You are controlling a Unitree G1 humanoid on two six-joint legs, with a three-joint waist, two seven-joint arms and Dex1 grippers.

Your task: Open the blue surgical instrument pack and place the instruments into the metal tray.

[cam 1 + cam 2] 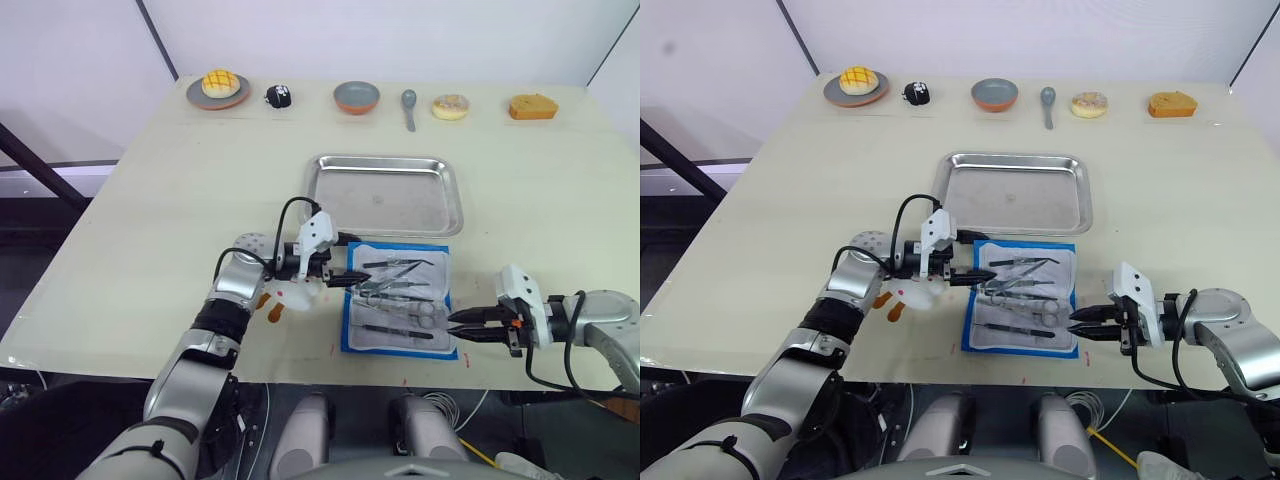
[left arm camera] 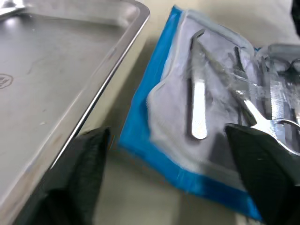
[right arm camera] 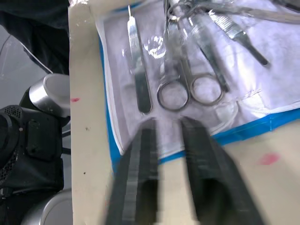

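The blue surgical instrument pack (image 1: 352, 335) lies open on the table just in front of the metal tray (image 1: 385, 193), its whitish lining up. Several slim silvery instruments (image 1: 395, 290) lie on the lining: tweezers (image 2: 198, 103), scissors (image 3: 180, 89) and a flat handle (image 3: 138, 70). My left gripper (image 1: 350, 279) is open at the pack's left edge, near the tray's front rim (image 2: 108, 65), with nothing between its fingers. At the pack's near right corner my right gripper (image 1: 455, 326) points at the scissor rings. Its fingers (image 3: 140, 178) stand a little apart and hold nothing.
Along the table's far edge stand a plate with a bun (image 1: 218, 88), a small black object (image 1: 278, 96), a bowl (image 1: 357, 97), a grey spoon (image 1: 409, 105), a donut (image 1: 451, 106) and a piece of cake (image 1: 531, 106). The orange feet of a white soft toy lie by my left wrist.
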